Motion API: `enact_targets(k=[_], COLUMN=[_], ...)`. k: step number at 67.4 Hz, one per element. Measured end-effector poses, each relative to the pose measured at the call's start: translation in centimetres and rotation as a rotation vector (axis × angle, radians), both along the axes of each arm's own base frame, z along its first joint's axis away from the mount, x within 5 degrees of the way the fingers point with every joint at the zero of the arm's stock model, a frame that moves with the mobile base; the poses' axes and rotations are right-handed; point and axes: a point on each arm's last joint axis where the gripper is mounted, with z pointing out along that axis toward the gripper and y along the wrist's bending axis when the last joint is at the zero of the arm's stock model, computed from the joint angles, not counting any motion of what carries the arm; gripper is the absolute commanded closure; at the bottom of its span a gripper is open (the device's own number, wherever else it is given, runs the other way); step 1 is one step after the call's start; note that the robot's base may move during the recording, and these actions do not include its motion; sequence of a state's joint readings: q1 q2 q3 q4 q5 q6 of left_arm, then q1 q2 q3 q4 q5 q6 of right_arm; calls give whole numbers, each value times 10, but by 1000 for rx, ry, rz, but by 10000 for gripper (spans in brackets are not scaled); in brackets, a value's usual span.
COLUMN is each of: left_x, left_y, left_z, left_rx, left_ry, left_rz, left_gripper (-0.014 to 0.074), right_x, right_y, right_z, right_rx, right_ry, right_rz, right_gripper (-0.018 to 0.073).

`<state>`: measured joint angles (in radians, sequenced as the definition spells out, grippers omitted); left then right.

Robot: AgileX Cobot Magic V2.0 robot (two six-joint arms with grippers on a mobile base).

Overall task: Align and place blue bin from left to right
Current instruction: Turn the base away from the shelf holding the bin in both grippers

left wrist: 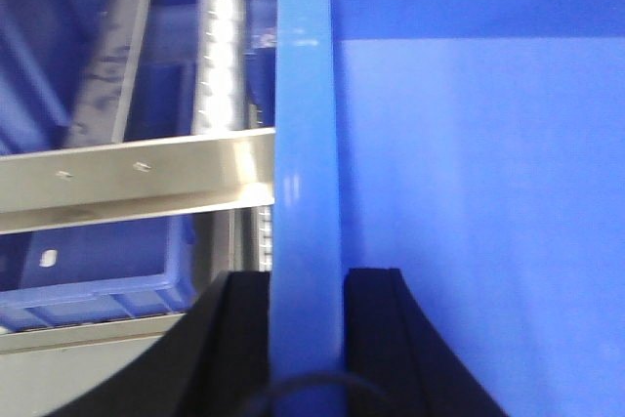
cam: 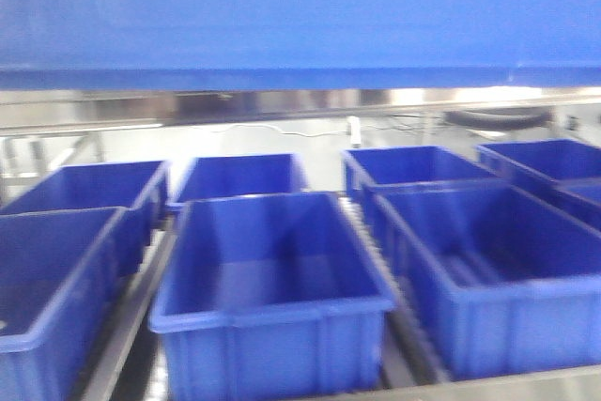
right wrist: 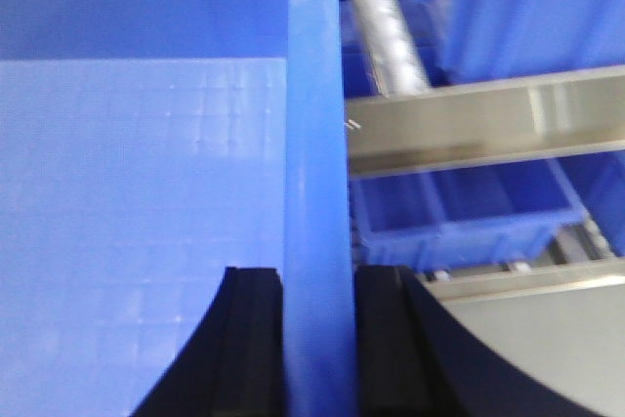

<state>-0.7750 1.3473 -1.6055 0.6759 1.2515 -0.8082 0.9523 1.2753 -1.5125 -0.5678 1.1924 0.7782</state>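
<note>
Front view, blue bin: the blue bin (cam: pixel 300 16) fills the top of the picture from edge to edge, its smooth side wall facing the camera, raised above everything else.
Front view, below it: small totes (cam: pixel 272 288) of a darker blue stand open and upright in 2 rows, close beside one another.
Front view, background: a steel rail (cam: pixel 282 100) runs across just under the bin's lower edge.
Front view, arms: neither gripper shows here.
Left wrist view, grip: the left gripper (left wrist: pixel 308 339) has 1 black finger (left wrist: pixel 239 339) on each side of the bin's upright wall edge, jaws pinching it.
Left wrist view, bin: the inner wall fills the right half.
Left wrist view, surroundings: a steel bar (left wrist: pixel 137 178) crosses on the left, with a roller track (left wrist: pixel 220 46) and darker totes beyond it.
Right wrist view, grip: the right gripper (right wrist: pixel 317 339) clamps the opposite wall edge the same way, black pads touching both faces.
Right wrist view, bin: a faint grid shows on the inner wall, on the left.
Right wrist view, surroundings: a steel beam (right wrist: pixel 488 124) crosses on the right, above a tote on the rack.
</note>
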Motion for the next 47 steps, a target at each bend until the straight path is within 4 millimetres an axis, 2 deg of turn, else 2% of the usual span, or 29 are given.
enact_targets(k=[47], left_x=[0], left_y=[0], left_z=[0], left_rx=[3], left_ry=[1], left_rz=[-1], left_gripper=[707], right_x=[-1], right_y=[0], right_z=[0], right_rx=[-1], right_ry=[4], right_rz=[1], right_gripper=[639])
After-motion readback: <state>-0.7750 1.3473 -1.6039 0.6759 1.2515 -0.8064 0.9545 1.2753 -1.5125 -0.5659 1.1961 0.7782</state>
